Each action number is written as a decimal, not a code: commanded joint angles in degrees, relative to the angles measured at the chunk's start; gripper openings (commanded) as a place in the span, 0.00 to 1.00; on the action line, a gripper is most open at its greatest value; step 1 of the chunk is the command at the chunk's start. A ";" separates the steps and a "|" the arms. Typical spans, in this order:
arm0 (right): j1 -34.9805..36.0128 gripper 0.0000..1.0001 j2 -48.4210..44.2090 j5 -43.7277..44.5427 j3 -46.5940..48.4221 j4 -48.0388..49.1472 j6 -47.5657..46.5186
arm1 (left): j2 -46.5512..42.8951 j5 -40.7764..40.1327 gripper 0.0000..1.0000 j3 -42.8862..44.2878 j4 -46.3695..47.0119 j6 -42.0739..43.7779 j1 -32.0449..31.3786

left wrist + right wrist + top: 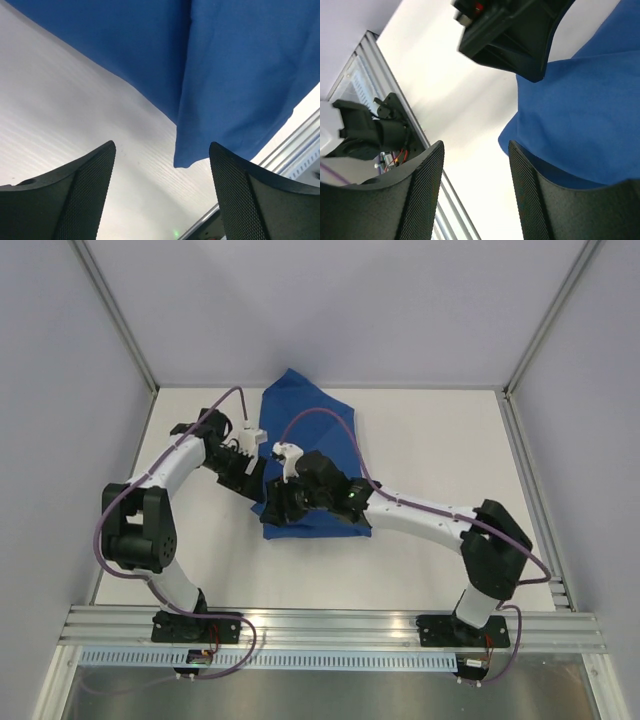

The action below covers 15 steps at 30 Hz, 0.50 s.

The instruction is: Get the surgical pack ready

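The surgical pack [312,412] is a creased, folded royal-blue drape lying on the white table [440,440] at the centre back. My left gripper [254,476] is at the drape's left edge, open and empty. In the left wrist view [161,146] a blue corner [186,159] hangs between the fingers without being held. My right gripper [278,504] is at the drape's near left corner, open and empty. In the right wrist view [476,146] the blue fabric [580,115] lies beside its right finger [530,190], and the left gripper [510,30] is close above.
An aluminium rail [330,625] runs along the near table edge and also shows in the right wrist view [370,55]. Pale enclosure walls with metal posts [120,320] surround the table. The two grippers are close together.
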 commanded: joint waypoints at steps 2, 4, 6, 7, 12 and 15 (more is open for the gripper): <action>-1.75 0.56 -8.84 1.74 -5.27 -2.85 -6.15 | 1.24 4.39 0.77 -0.83 -2.30 2.50 -0.51; -2.89 0.54 -10.24 2.79 -6.50 -5.75 -8.61 | 1.77 5.44 0.75 -1.36 -2.48 3.12 -0.77; -3.77 0.54 -10.86 4.19 -7.82 -8.82 -15.27 | 1.86 6.58 0.70 -1.80 -3.18 3.82 -1.47; -3.78 0.53 -10.78 5.07 -7.91 -9.97 -18.69 | 1.95 6.68 0.68 -1.97 -3.36 4.17 -1.74; -3.69 0.50 -9.73 7.72 -9.23 -13.93 -36.46 | 1.52 6.94 0.38 -1.80 -4.33 4.88 -2.09; -3.69 0.46 -9.46 6.76 -9.58 -14.64 -39.11 | 0.64 6.77 0.22 -1.10 -5.29 5.58 -2.09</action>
